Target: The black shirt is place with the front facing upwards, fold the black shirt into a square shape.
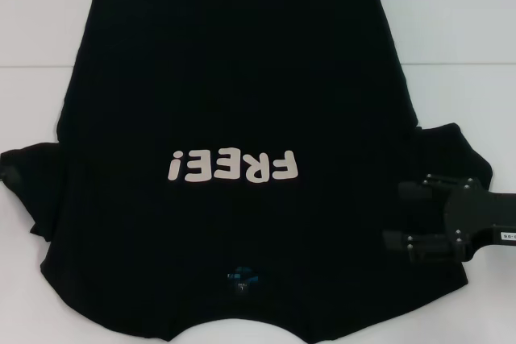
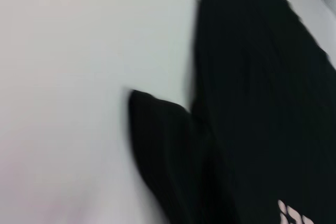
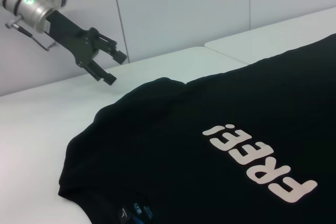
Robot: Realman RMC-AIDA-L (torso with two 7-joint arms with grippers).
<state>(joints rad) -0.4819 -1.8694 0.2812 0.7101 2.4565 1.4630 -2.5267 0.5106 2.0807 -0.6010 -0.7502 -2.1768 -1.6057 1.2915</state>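
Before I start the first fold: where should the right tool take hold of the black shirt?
Probably the right sleeve's outer edge, approached from the robot's right. The black shirt lies flat; that sleeve sticks out beside the open right tool.

black shirt (image 1: 234, 102) collar cut off by the head view's lower edge, left wrist view smeared with blur, left pincer (image 3: 107, 64) outside the head view, blue neck label (image 1: 242, 279) too small to read
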